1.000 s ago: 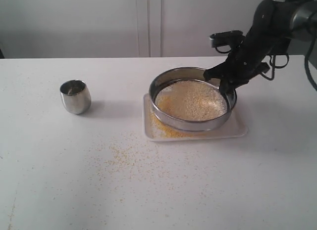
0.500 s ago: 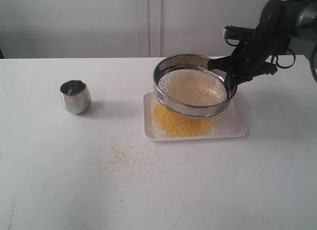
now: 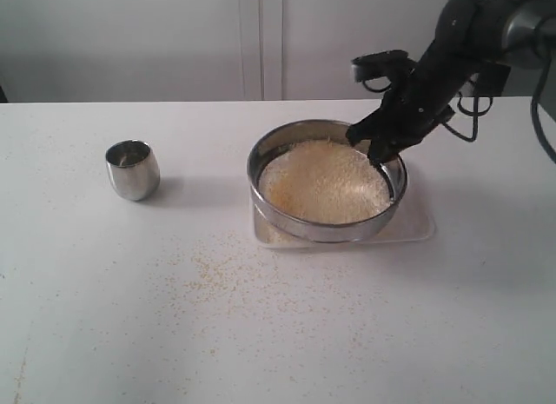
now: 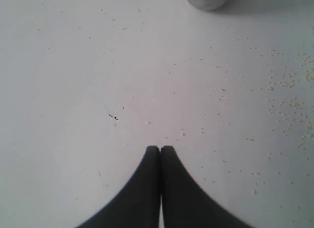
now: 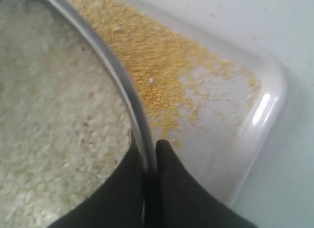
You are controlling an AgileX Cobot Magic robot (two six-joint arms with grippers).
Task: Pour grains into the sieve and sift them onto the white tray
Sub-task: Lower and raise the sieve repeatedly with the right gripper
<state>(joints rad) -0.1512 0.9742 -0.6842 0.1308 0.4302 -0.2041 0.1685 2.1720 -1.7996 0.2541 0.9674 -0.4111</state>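
Sieve [image 3: 300, 221] over tray [image 3: 418, 223], grains [image 3: 323, 182] in sieve, cup [image 3: 132, 171] well left on table [image 3: 261, 334]

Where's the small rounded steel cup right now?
Exterior view: the small rounded steel cup stands upright on the left of the white table, well left of the wide round steel sieve and white tray.

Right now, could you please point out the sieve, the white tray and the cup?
sieve [image 3: 323, 231]: exterior view, front of its steel wall.
white tray [image 3: 418, 220]: exterior view, bare right end beside the sieve.
cup [image 3: 132, 173]: exterior view, its rounded side.
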